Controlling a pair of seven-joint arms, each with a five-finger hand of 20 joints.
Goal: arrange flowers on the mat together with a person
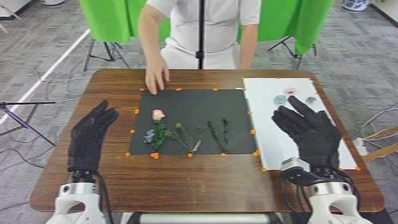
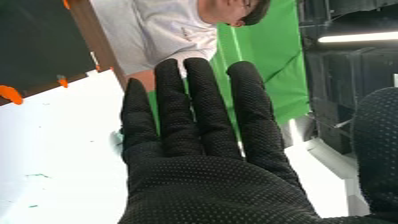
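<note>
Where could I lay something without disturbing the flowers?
There's bare table between the dark mat and the table's near edge. The mat's far right corner is bare too. Its near half is crowded with stems; a person's hand is at the far left.

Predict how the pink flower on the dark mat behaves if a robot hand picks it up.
Probably light: the pink flower is a small bloom on a thin stem. Likely head-heavy, since the bloom is much wider than the stem, so it may swing or droop. Might snag too; its leafy stem lies right beside the bluish sprig.
</note>
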